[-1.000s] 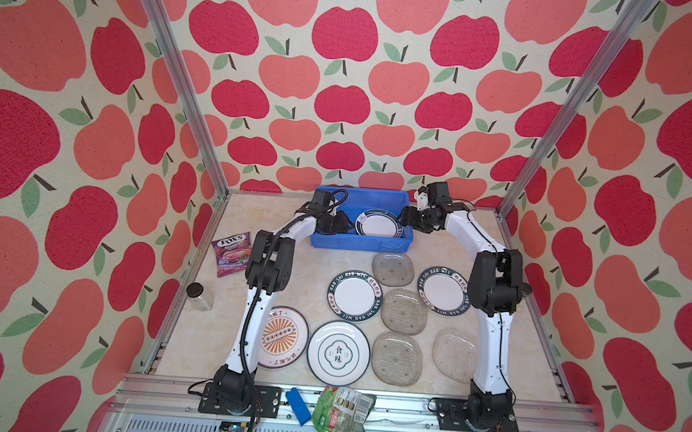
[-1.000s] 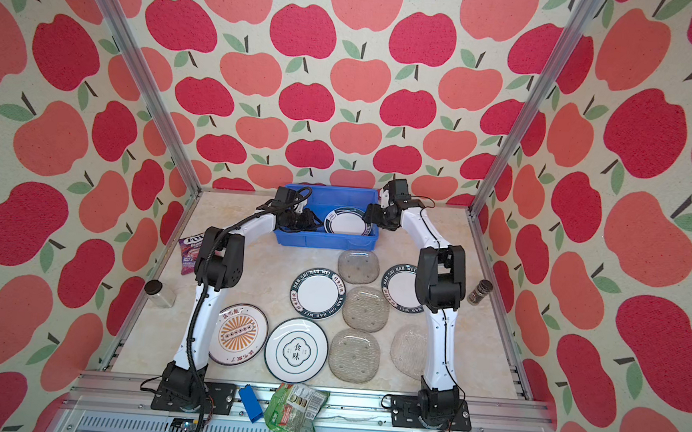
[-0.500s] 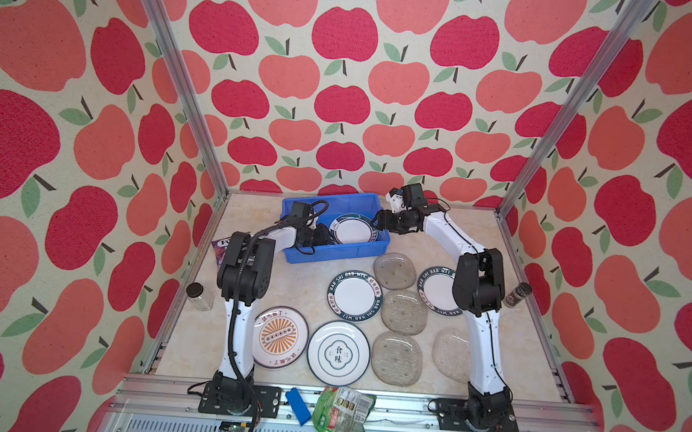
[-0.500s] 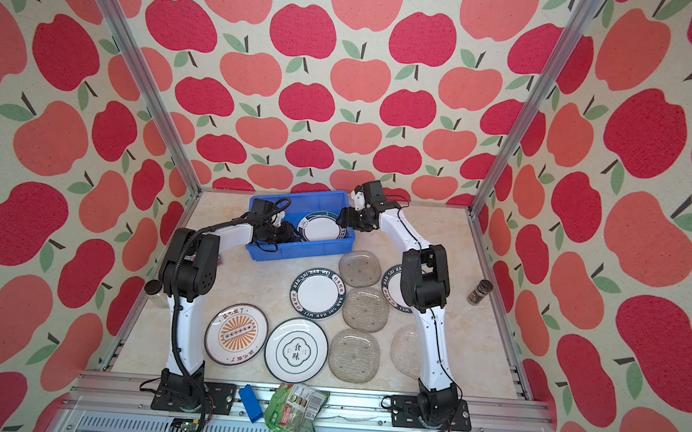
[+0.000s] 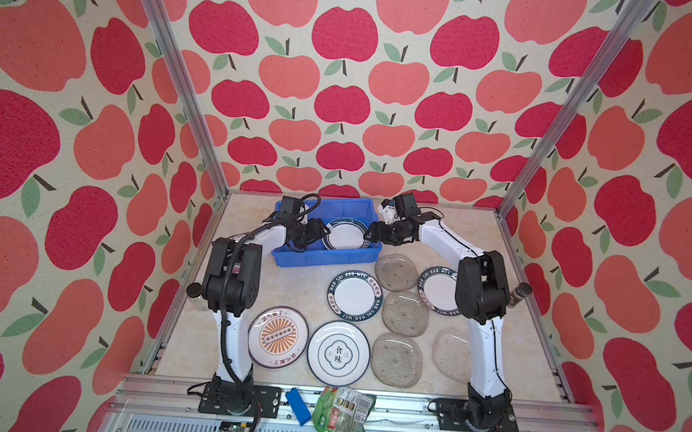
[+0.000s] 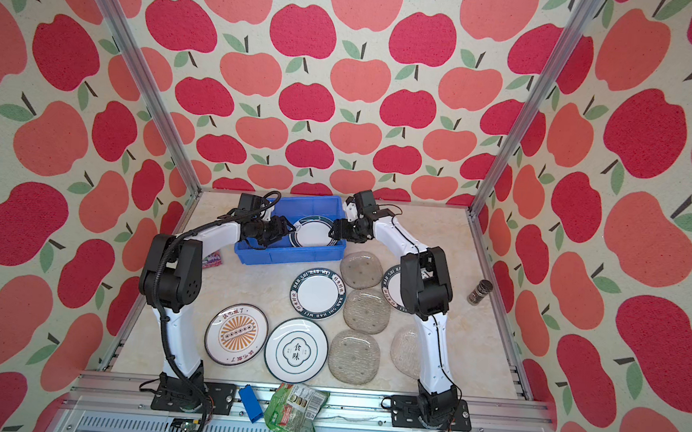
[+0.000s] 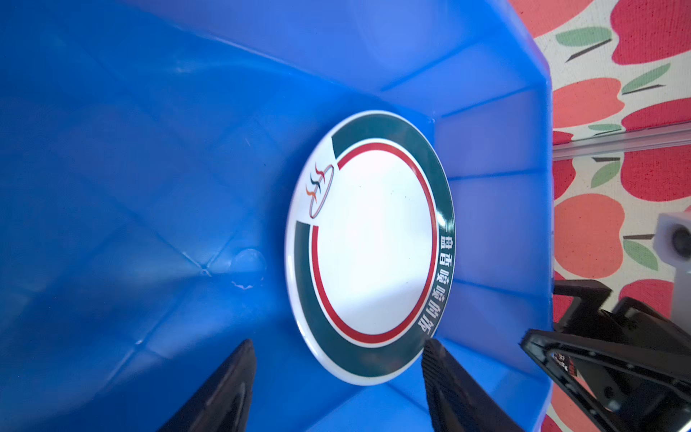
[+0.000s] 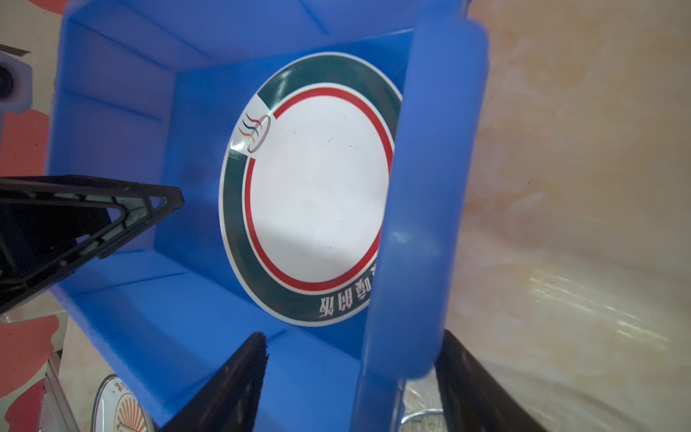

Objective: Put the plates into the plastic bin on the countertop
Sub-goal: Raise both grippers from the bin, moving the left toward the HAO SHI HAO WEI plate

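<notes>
1. My left claw [image 7: 338, 346] is inside the plastic bin [image 5: 324, 261], low over its floor, fingers [image 7: 224, 389] spread wide, holding nothing
2. A round white plate [image 7: 374, 243] lies flat on the bin floor straight ahead of that claw; its near edge shows between the fingertips in the left wrist view, and I cannot tell whether they touch
3. My right claw [image 8: 353, 351] straddles the bin's right end wall, one finger inside, one outside; the jaws stand wide, with a gap between the inner finger and the wall, so nothing is clamped
4. In both top views that plate lies between the two claws
5. The bin stands at the back of the bench [image 5: 289, 288]; eight more plates lie flat in front of it: a lettered plate [image 5: 355, 296], a second lettered plate [image 5: 439, 288] partly behind my right arm [image 5: 480, 293], a sunburst plate [image 5: 278, 337], a character plate [image 5: 338, 353] and four glass plates [image 5: 405, 313]
6. The bin is glossy bright blue plastic, rectangular, with ribbed walls and a rolled lip
7. The plate inside is glossy, with a dark green band, a thin red ring and white characters
8. The glass plates are translucent, rounded-square and pebbled; the bench is cream, marble-patterned
</notes>
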